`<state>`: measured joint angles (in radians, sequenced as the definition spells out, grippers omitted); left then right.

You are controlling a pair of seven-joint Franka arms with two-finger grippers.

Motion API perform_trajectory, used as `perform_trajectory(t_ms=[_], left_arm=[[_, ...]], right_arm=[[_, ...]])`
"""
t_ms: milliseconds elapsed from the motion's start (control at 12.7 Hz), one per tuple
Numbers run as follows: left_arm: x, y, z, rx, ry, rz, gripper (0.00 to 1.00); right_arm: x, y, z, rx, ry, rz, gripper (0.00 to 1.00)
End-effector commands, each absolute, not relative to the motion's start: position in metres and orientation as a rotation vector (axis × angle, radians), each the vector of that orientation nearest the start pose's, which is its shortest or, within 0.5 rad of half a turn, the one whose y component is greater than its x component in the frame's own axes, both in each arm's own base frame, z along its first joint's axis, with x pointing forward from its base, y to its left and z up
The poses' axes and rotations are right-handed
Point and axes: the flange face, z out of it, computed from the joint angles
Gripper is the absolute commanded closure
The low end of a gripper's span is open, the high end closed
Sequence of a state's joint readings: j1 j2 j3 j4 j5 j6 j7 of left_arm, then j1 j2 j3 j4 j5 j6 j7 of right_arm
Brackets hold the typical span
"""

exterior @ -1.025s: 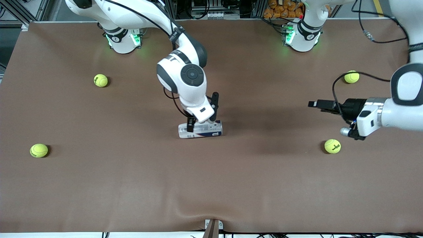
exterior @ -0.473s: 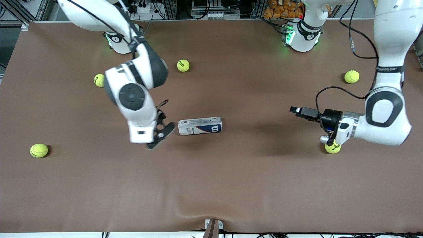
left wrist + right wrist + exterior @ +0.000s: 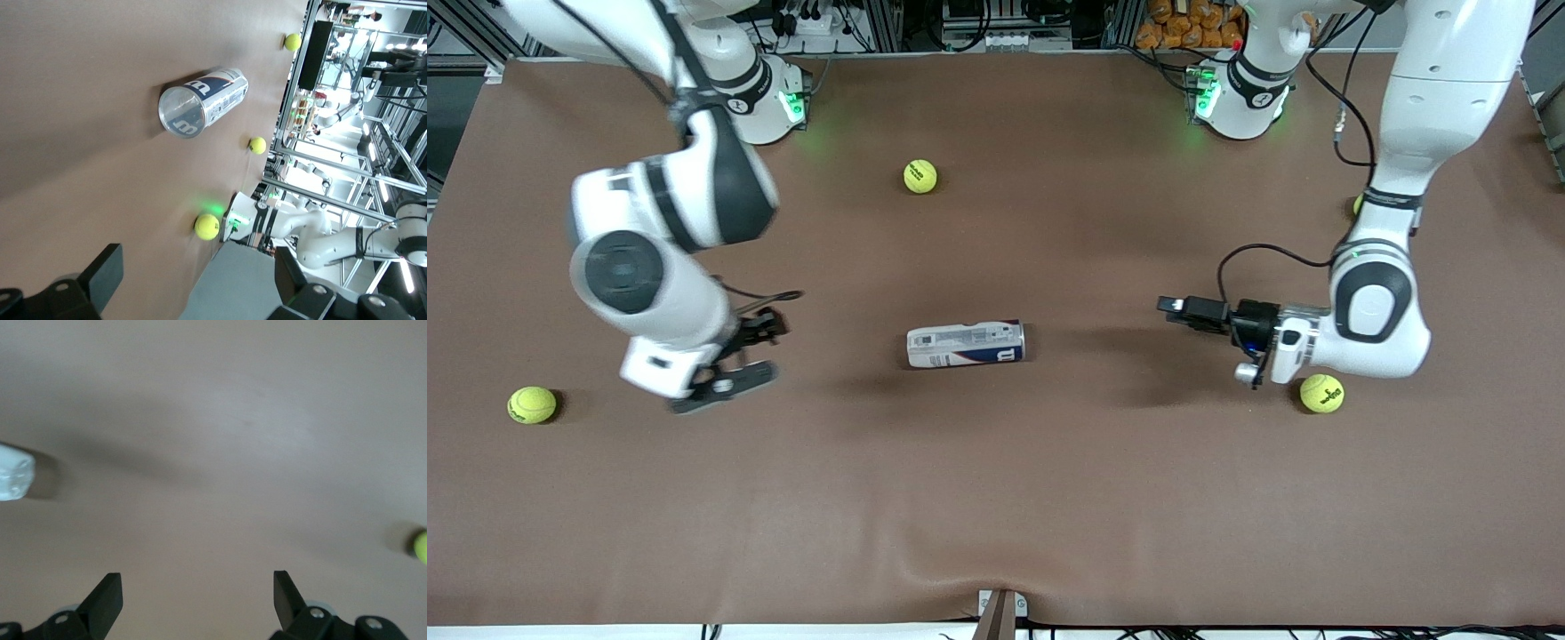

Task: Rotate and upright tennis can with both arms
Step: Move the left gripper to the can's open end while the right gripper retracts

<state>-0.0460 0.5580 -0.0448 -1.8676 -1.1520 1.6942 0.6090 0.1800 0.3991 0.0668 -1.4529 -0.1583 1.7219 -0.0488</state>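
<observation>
The tennis can (image 3: 966,345) lies on its side in the middle of the brown table, white and dark blue, with nothing holding it. My right gripper (image 3: 772,345) is open and empty, high over the table beside the can, toward the right arm's end. My left gripper (image 3: 1169,311) is open and empty, level with the can, toward the left arm's end and pointing at it. The left wrist view shows the can (image 3: 200,103) end-on, its clear round end facing the open fingers (image 3: 107,273). In the right wrist view only the can's white end (image 3: 13,473) shows at the edge.
Tennis balls lie around the brown table (image 3: 1049,498): one (image 3: 920,176) near the bases, one (image 3: 532,404) at the right arm's end, one (image 3: 1321,393) under the left arm's wrist, and one (image 3: 1358,204) partly hidden by the left arm.
My right gripper has left the can and swung away toward the right arm's end, open. My left gripper has moved closer to the can. The can stays lying in place.
</observation>
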Motion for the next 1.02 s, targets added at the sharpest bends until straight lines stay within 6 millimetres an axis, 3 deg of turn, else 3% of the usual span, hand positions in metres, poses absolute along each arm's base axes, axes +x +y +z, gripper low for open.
perform_trajectory(t_ms=[0,237,315,473,710,946], left_arm=[[0.566,-0.164,0.213,1.903,0.030,-0.330,0.00],[0.561,-0.197,0.185,1.880,0.062,-0.257,0.00],[0.559,-0.208,0.169,1.849,0.080,-0.227,0.00],[0.561,-0.229,0.155,1.774,0.120,-0.156,0.00],[0.551,-0.259,0.149,1.828,0.154,-0.128,0.00],[0.545,-0.278,0.141,1.838,0.201,-0.116,0.00]], right_arm=[[0.631,0.088,0.484,-3.243,-0.357,0.155,0.00],[0.612,0.020,0.520,-3.146,-0.095,0.175,0.00],[0.604,0.008,0.533,-3.128,-0.062,0.178,0.00],[0.582,-0.005,0.558,-3.121,-0.033,0.164,0.00],[0.557,-0.017,0.597,-3.108,-0.058,0.095,0.00],[0.546,-0.032,0.614,-3.097,-0.012,0.129,0.00]])
